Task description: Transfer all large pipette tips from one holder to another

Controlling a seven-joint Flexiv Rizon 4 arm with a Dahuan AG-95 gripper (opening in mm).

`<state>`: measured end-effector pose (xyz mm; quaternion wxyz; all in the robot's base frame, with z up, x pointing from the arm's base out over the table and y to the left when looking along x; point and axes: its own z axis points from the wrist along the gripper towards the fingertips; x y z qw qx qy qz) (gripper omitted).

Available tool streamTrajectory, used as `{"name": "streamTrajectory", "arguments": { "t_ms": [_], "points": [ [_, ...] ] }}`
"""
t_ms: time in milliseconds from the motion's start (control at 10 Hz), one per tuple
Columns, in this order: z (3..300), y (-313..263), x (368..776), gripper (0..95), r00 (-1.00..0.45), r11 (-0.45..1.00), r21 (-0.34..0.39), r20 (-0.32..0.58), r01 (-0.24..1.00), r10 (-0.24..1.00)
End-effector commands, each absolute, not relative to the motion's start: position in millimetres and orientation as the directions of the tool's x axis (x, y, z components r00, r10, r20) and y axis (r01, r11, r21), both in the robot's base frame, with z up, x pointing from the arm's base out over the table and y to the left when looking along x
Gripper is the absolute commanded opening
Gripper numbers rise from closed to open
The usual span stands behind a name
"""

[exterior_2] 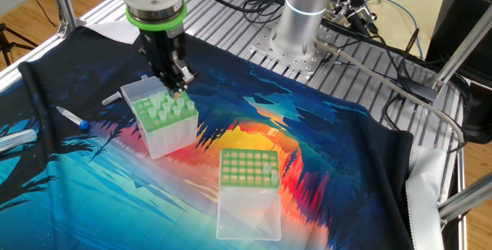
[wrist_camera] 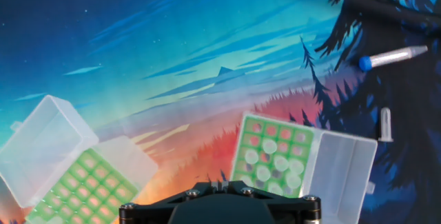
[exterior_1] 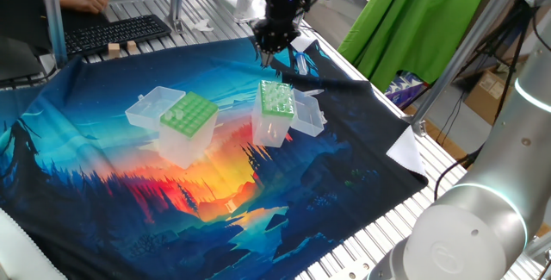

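Note:
My gripper (exterior_1: pixel 265 54) (exterior_2: pixel 181 87) (wrist_camera: pixel 219 178) is shut and hangs above the cloth; I see nothing between its fingers. The holder (exterior_1: pixel 271 129) (exterior_2: pixel 169 135) (wrist_camera: pixel 242 148) with the light-green, wide-holed plate stands just below and beside it. Several large pipette tips (exterior_1: pixel 277 95) (exterior_2: pixel 165 105) (wrist_camera: pixel 270 147) stand in it, whitish ends up, and its clear lid (wrist_camera: pixel 341 169) lies open. The other holder (exterior_1: pixel 185 142) (exterior_2: pixel 247 155) (wrist_camera: pixel 89 182), with similar holes, stands apart with its lid (exterior_2: pixel 247 213) open. Whether it holds tips I cannot tell.
A blue-capped tube (exterior_2: pixel 73 118) (wrist_camera: pixel 393 57) and a small clear tube (wrist_camera: pixel 386 124) lie on the printed cloth beyond the tip-filled holder. A keyboard (exterior_1: pixel 116 32) sits at the far table edge. The arm's base (exterior_2: pixel 307 11) rises behind the cloth.

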<state>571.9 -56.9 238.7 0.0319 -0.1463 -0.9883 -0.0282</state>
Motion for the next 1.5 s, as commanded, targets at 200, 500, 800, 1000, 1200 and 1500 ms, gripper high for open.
{"name": "streamTrajectory", "arguments": {
  "t_ms": [200, 500, 800, 1000, 1200, 1500],
  "points": [
    [238, -56, 568, 0.0, -0.943, 0.945, 0.035, 0.095, 0.324, 0.32],
    [235, -54, 560, 0.0, -0.927, 0.93, 0.015, 0.084, 0.368, 0.366],
    [232, -53, 552, 0.0, -0.919, 0.922, 0.015, 0.086, 0.387, 0.384],
    [231, -53, 551, 0.0, -0.917, 0.92, 0.012, 0.086, 0.392, 0.39],
    [231, -53, 550, 0.0, -0.913, 0.916, 0.012, 0.088, 0.402, 0.399],
    [230, -53, 548, 0.0, -0.912, 0.915, 0.014, 0.089, 0.403, 0.4]
  ]
}}
